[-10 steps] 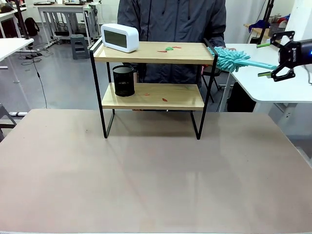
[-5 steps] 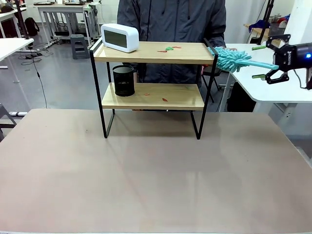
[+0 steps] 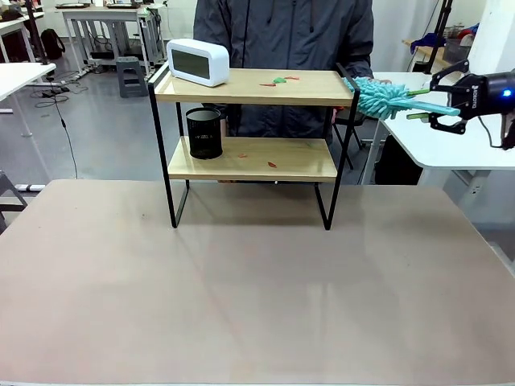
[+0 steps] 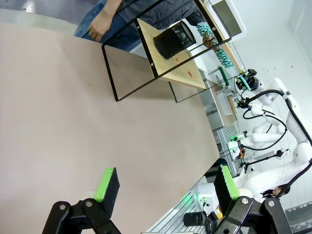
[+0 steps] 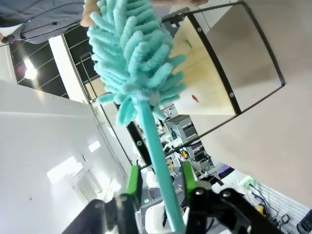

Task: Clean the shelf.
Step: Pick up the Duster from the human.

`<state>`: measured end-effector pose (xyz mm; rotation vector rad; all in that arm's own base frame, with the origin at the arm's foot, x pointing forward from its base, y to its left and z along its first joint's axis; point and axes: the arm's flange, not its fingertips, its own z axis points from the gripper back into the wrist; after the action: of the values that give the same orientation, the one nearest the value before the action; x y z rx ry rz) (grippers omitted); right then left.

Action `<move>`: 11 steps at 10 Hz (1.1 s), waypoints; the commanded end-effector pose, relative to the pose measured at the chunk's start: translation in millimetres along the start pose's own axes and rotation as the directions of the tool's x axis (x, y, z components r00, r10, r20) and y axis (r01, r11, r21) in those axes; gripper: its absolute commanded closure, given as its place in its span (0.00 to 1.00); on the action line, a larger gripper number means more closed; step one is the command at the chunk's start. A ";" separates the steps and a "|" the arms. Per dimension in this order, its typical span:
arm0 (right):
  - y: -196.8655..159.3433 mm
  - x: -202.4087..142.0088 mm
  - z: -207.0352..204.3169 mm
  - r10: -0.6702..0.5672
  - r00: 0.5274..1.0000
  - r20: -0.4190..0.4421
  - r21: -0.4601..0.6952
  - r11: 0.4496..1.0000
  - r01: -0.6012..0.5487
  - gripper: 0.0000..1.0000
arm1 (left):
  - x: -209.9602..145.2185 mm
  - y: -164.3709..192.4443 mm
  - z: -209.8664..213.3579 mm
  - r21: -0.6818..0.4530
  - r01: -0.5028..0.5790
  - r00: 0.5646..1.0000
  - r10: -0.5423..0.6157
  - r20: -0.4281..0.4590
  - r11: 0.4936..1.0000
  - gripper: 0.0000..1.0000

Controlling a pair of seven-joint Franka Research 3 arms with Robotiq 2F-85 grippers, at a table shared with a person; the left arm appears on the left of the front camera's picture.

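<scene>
Gripping the duster (image 3: 378, 95) looks like the step in hand: the right gripper (image 3: 425, 104) is closing on its thin teal handle, out at 3 o'clock from the shelf's (image 3: 253, 157) top board. In the right wrist view the stick runs straight up between the green pads (image 5: 132, 181), with the fluffy head far out at 12 o'clock. That makes it a long lever on a narrow grip, so I'd check it doesn't pivot before sweeping. A person's hand (image 5: 87, 18) is at the head, touching or just beside it, can't tell which, so wait for it to let go. The shelf stands at 12 o'clock on the table (image 3: 241, 305), far-centre. A white clock (image 3: 197, 62) sits at the 9 o'clock end of the top board and a black mesh cup (image 3: 203, 133) sits below it on the lower board. Green and red scraps (image 3: 278, 80) lie mid-top, and a red scrap (image 3: 271, 164) lies on the lower board. My judgement: sweep the top board from 3 toward 9 with the head flat, stop short of the clock, and mind the frame post at the corner. The right arm reaches in level from 3 o'clock, fingers pointing toward 9. The left gripper (image 4: 165, 183) hangs over bare table with its jaws wide apart, holding nothing.
</scene>
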<state>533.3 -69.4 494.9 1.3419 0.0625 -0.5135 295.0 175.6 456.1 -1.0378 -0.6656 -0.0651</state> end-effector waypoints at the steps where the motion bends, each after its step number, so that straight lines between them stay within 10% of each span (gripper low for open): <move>1: 3.4 3.1 -0.2 -0.006 1.000 0.015 0.015 1.000 0.006 0.92 | 2.0 -0.2 -1.1 -0.015 0.023 1.000 -0.022 0.018 1.000 0.00; 7: -2.4 -8.5 10.8 0.040 0.999 -0.009 -0.056 0.998 -0.041 1.00 | 2.0 -0.2 -1.1 -0.015 0.023 1.000 -0.022 0.018 1.000 0.00; 11: 4.6 -158.6 92.9 0.447 0.890 -0.088 -0.276 0.848 -0.453 1.00 | 2.0 -0.2 -1.1 -0.015 0.023 1.000 -0.022 0.018 1.000 0.00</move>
<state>427.1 -100.6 562.0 1.0659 -0.0315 -0.1987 294.8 176.1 457.0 -1.0373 -0.6673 -0.0659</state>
